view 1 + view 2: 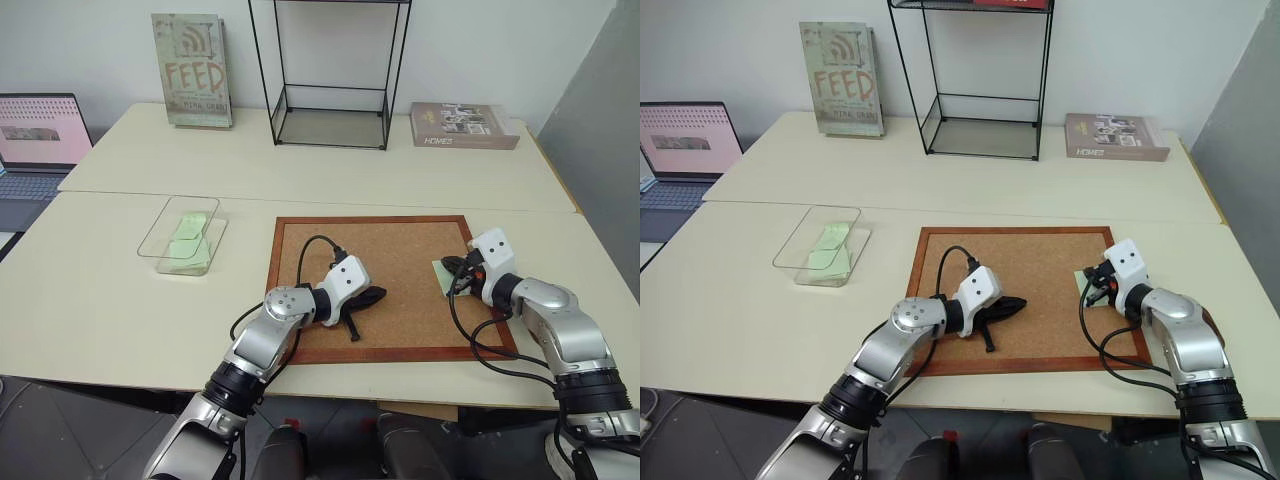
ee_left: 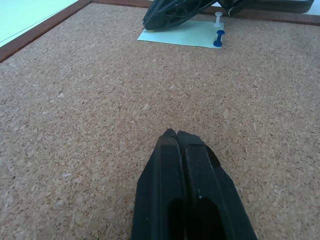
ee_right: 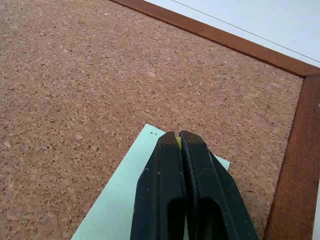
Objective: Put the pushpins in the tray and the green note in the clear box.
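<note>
Mint green note (image 3: 122, 200) flat on corkboard (image 3: 75, 75); white and blue pushpins (image 2: 218, 37) upright in its edge.

I see a rough, grainy brown corkboard (image 1: 400, 265) in smooth wood, matt mint-green paper note (image 3: 130, 200), clear glossy plastic box (image 1: 160, 232).

The cream tabletop (image 1: 120, 300) carries a corkboard (image 1: 400, 270), the clear box (image 1: 158, 232), a wire shelf (image 1: 330, 128), 2 books (image 1: 463, 126) and a laptop (image 1: 35, 150).

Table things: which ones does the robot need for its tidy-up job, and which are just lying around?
For the job: pushpins, green note, clear box.

Just lying about: corkboard, wire shelf, FEED book, flat book, laptop.
</note>
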`<action>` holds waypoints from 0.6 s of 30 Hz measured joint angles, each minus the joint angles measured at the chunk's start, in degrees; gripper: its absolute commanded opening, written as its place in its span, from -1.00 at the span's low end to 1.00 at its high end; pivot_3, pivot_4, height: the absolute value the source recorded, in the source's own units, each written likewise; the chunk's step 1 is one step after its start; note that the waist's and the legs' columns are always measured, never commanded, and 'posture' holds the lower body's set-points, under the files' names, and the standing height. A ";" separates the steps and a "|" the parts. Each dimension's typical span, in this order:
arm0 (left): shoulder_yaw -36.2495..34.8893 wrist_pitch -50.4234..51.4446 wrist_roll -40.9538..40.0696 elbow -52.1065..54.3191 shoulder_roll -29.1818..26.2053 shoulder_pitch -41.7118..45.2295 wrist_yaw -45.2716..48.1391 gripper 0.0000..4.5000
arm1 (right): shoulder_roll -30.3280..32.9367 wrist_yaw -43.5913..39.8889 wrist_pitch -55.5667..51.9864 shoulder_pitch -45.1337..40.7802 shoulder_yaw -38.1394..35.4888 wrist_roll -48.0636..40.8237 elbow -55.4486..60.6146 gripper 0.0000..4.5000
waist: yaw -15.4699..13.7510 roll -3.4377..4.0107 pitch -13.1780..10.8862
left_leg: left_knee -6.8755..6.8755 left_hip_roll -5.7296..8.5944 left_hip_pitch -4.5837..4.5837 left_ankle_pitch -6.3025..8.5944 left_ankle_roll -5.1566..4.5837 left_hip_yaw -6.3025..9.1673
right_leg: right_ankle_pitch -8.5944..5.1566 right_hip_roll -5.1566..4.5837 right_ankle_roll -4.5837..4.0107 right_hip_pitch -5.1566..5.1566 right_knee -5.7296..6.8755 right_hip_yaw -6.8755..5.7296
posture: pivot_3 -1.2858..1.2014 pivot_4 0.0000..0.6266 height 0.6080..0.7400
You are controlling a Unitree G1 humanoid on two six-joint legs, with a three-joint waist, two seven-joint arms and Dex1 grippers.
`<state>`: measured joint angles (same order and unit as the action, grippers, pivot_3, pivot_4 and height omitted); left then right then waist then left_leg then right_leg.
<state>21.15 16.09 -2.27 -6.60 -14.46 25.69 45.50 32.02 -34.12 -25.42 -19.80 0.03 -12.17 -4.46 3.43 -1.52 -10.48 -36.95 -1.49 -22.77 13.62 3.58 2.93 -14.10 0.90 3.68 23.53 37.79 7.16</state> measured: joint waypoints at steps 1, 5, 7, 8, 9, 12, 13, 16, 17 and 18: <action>0.19 0.07 0.20 0.01 -0.15 0.11 0.12 -1.00 | 0.03 0.04 -0.36 0.08 -0.03 -0.05 0.44 -0.99 | 0.00 0.00 0.00 | 0.01 0.00 0.00 0.00 0.00 0.00 | 0.00 0.00 0.00 0.00 0.00 0.00 | 0.03 -0.52 1.00; 0.97 0.94 0.70 0.11 -0.71 1.02 0.38 -1.00 | 0.51 0.21 -1.80 0.53 -0.92 -0.48 4.36 -0.99 | 0.01 0.01 0.01 | 0.00 0.00 0.01 0.00 0.00 0.00 | 0.00 0.00 0.00 0.00 0.00 0.01 | 0.03 -0.52 1.00; 1.01 1.05 0.81 0.03 -0.73 1.11 0.25 -1.00 | 0.59 0.31 -2.32 0.53 -1.38 -0.75 6.02 -0.99 | 0.04 0.01 0.01 | -0.01 0.00 0.07 0.00 0.00 0.00 | 0.00 0.00 0.00 -0.05 0.00 0.01 | 0.03 -0.52 1.00; 1.03 1.08 0.83 -0.08 -0.73 1.20 0.22 -1.00 | 0.59 0.41 -2.74 0.54 -1.57 -0.92 6.87 -0.99 | 0.04 0.01 0.01 | -0.01 0.00 0.08 0.00 0.00 0.00 | 0.00 0.00 0.00 -0.06 0.01 0.01 | 0.03 -0.52 1.00; 1.05 1.09 0.85 -0.19 -0.73 1.28 0.22 -1.00 | 0.59 0.47 -2.99 0.55 -1.76 -1.12 7.73 -0.99 | 0.03 0.01 0.01 | -0.01 -0.01 0.11 0.00 0.00 0.00 | 0.00 0.00 0.00 -0.08 0.01 0.00 | 0.03 -0.52 1.00; 1.15 1.09 0.88 -0.33 -0.73 1.39 0.30 -1.00 | 0.59 0.75 -3.72 0.59 -2.39 -1.58 10.17 -0.99 | 0.03 0.01 0.02 | -0.01 -0.01 0.14 0.00 0.00 0.00 | -0.01 0.01 -0.01 -0.12 0.01 0.00 | 0.03 -0.52 1.00; 1.24 1.08 0.88 -0.34 -0.72 1.45 0.35 -1.00 | 0.50 1.12 -4.15 0.79 -2.58 -1.69 11.12 -0.99 | 0.00 0.02 0.01 | 0.00 0.00 0.14 0.00 0.00 0.00 | -0.01 0.00 -0.01 -0.13 0.00 0.00 | 0.03 -0.52 1.00; 1.73 1.07 0.91 -0.34 -0.73 1.59 0.51 -1.00 | 0.37 2.20 -5.30 1.37 -3.26 -2.16 13.76 -0.99 | -0.04 0.02 0.01 | 0.00 0.00 0.13 0.00 0.00 0.00 | 0.00 0.00 -0.01 -0.13 -0.01 0.00 | 0.03 -0.52 1.00; 1.94 1.03 0.92 -0.31 -0.73 1.60 0.50 -1.00 | 0.41 2.72 -5.84 1.87 -3.95 -2.45 15.05 -0.99 | -0.05 0.02 0.01 | 0.01 0.00 0.13 0.00 0.00 0.01 | -0.01 0.00 -0.01 -0.13 -0.01 0.00 | 0.03 -0.52 1.00; 2.06 1.02 0.93 -0.26 -0.70 1.63 0.47 -1.00 | 0.54 3.11 -6.40 2.52 -4.83 -2.59 16.48 -0.99 | -0.07 0.02 0.02 | 0.02 0.00 0.12 0.00 0.00 0.02 | -0.01 0.00 -0.01 -0.12 -0.01 0.00 | 0.03 -0.52 1.00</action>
<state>23.21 17.12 -1.34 -6.86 -15.16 27.32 45.97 32.57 -31.02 -31.82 -17.28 -4.79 -14.76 12.02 3.36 -1.51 -10.46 -36.93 -1.49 -22.66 13.62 3.58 2.95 -14.10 0.90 3.67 23.40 37.77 7.15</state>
